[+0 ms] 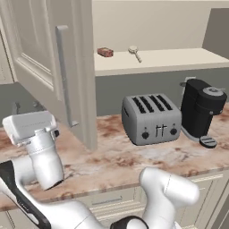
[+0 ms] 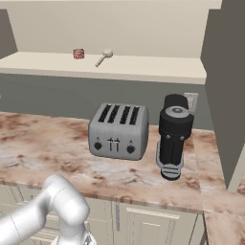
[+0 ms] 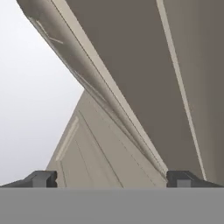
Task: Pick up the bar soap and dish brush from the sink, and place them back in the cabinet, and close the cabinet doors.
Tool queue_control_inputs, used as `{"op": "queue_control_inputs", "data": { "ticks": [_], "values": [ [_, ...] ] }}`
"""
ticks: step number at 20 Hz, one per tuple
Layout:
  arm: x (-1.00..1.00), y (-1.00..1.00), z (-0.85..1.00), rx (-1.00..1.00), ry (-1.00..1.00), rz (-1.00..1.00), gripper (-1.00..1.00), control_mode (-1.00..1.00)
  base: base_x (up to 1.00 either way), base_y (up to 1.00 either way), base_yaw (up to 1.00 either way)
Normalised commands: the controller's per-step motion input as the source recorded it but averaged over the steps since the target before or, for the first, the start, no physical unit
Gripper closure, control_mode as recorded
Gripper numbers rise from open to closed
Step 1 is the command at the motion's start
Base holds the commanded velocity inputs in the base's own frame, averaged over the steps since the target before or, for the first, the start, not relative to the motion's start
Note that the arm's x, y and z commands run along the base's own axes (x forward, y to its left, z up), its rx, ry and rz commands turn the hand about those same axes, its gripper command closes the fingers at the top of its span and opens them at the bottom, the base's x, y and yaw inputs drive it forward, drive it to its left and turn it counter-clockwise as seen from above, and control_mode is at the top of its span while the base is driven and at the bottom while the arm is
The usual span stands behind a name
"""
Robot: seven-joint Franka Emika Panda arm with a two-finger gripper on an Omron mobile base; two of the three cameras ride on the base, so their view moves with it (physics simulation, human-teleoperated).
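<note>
Cream cabinet doors (image 1: 49, 67) not shut yet w/ bar soap (image 1: 105, 52) & dish brush (image 1: 134, 53) already on the shelf; pincer (image 3: 111, 179) spread wide, empty, close under a door panel, so a glancing push could slip off.

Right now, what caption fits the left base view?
Bar soap and dish brush shelved in the cabinet; door open.

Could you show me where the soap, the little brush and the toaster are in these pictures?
Soap (image 1: 105, 52): left base view, middle of the reddish block on the cabinet shelf.
Brush (image 1: 133, 49): left base view, its round cream head.
Toaster (image 2: 118, 131): right base view, its grey front face above the knobs.
</note>
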Motion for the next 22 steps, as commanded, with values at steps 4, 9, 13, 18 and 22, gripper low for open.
{"op": "queue_control_inputs", "data": {
  "ticks": [4,9,13,18,22],
  "values": [
    [0.0,-0.54,0.0,0.17,-0.05,0.0,-1.0,-1.0,0.0,0.0,0.0],
    [0.0,-0.51,0.0,0.17,-0.04,0.0,-1.0,-1.0,0.0,0.0,0.0],
    [0.0,-0.48,0.0,0.17,-0.03,0.0,-1.0,-1.0,0.0,0.0,0.0],
    [0.0,-0.44,0.0,0.15,-0.02,0.0,-1.0,-1.0,0.0,0.0,0.0],
    [0.01,-0.42,0.01,0.16,-0.02,0.0,-1.0,-1.0,0.0,0.0,0.0]
  ]
}}
